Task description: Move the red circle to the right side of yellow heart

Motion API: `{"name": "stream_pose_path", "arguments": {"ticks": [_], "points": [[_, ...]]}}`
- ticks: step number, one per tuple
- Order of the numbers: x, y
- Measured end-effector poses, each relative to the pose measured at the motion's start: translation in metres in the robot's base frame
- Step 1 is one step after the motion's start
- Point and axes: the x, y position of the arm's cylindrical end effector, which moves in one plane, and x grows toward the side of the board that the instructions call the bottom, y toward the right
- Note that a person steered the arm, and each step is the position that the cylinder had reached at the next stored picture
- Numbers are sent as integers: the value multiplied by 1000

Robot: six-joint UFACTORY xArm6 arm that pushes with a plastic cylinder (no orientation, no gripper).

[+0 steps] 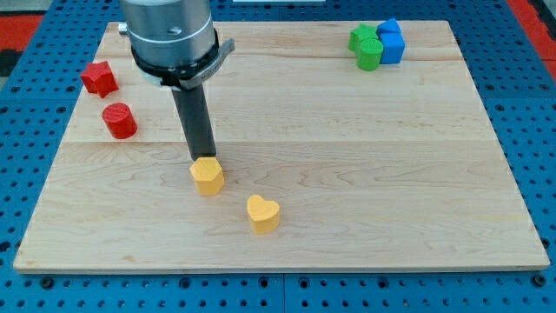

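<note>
Leftmost, near the board's (287, 104) top-left corner, a red star-shaped block (99, 78) is seen, and just below it, apart from it, the red circle (120, 120) stands upright as a short cylinder close to the left edge. To the right of these 2 red blocks, the arm's grey housing (169, 35) is shown entering from the top edge, with the straight dark rod (195, 122) descending from it. My tip (204, 159) is placed at the upper rim of a yellow block (208, 176) whose outline appears roughly hexagonal; whether contact is made cannot be told, though no gap is visible between them. No jaws are carried by the tool, so nothing is held or gripped by it. The red circle is left well apart from my tip, toward the left edge. Further right and nearer the bottom edge, the yellow heart (262, 213) is found, lying near the yellow block but not touching it. The wood to the heart's right is bare. Finally, near the top-right corner, a tight cluster is formed by 2 green blocks (367, 45) and 2 blue blocks (391, 41), pressed together; their exact shapes cannot be made out.
</note>
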Motion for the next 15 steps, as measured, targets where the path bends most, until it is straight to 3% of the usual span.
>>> {"name": "stream_pose_path", "arguments": {"ticks": [3, 4, 6, 7, 8, 9, 11, 13, 15], "points": [[55, 8], [47, 13], [24, -92], [-8, -143], [-46, -153], [-64, -117], [-82, -132], [-93, -67], [-66, -4]]}}
